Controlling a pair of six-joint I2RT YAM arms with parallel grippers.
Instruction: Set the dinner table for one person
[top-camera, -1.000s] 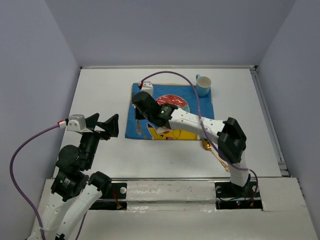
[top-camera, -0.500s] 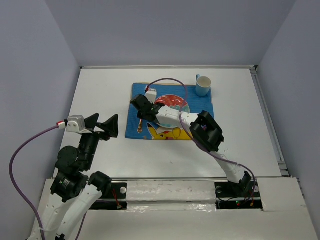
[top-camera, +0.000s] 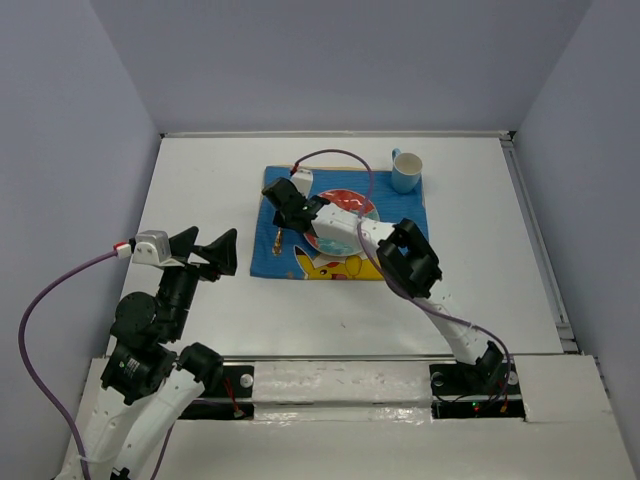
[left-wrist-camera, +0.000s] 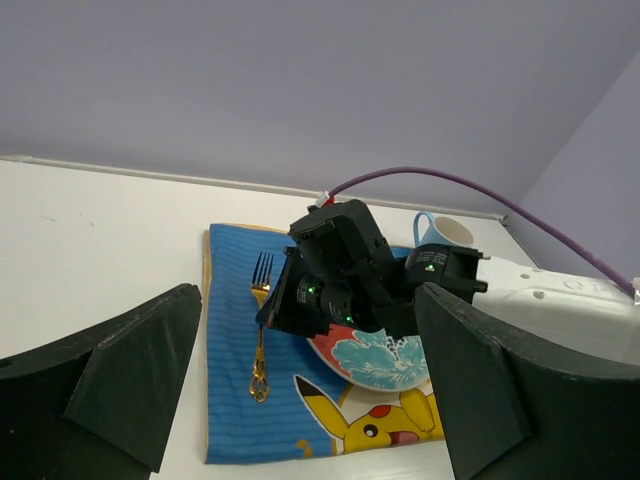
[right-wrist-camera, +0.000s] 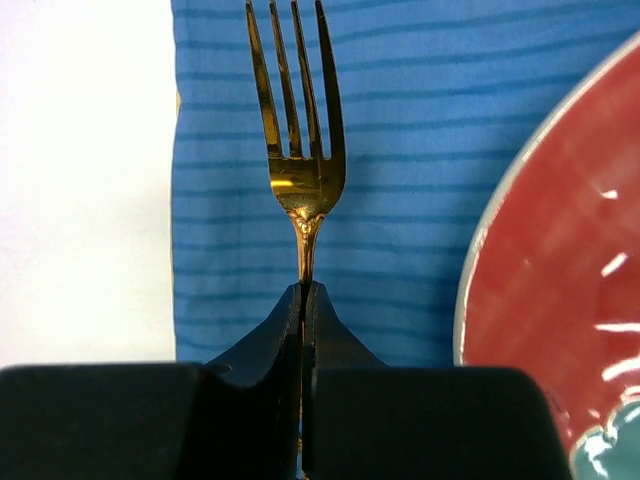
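Print: blue cloth (left-wrist-camera: 230, 330) is showing a yellow cartoon figure.
Right gripper (right-wrist-camera: 303, 292): is pinching the gold fork (right-wrist-camera: 305, 185) by its neck, at the plate's (right-wrist-camera: 560, 250) 9 o'clock.
Left gripper (top-camera: 207, 246): is gaping wide, holding nothing.

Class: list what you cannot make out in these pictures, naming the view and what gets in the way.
1. Fork handle: right wrist view, hidden inside the shut right claw.
2. Plate centre: top view, covered by the right arm.
3. Mug contents: left wrist view, half behind that arm; too small from above.
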